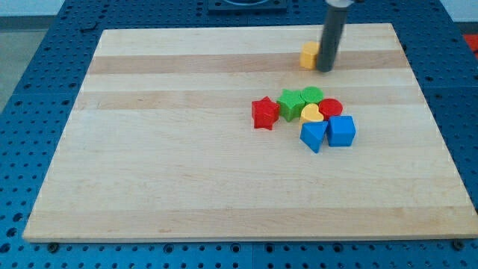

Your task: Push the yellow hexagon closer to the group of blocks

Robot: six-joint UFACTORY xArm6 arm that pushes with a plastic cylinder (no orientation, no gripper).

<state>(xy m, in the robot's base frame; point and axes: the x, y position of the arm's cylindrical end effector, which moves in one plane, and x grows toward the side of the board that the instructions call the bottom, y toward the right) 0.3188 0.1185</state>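
The yellow hexagon [308,55] lies near the view's top, right of centre, on the wooden board [187,164]. My tip [325,69] stands touching or almost touching its right side. The group lies below it: a red star [264,113] at the left, a green block [290,104], a second green block [312,95], a red round block [331,107], a yellow heart [311,113], a blue block [314,136] and a blue cube [341,131]. A gap of bare board separates the hexagon from the group.
The board rests on a blue perforated table [30,112]. Its top edge runs just above the hexagon.
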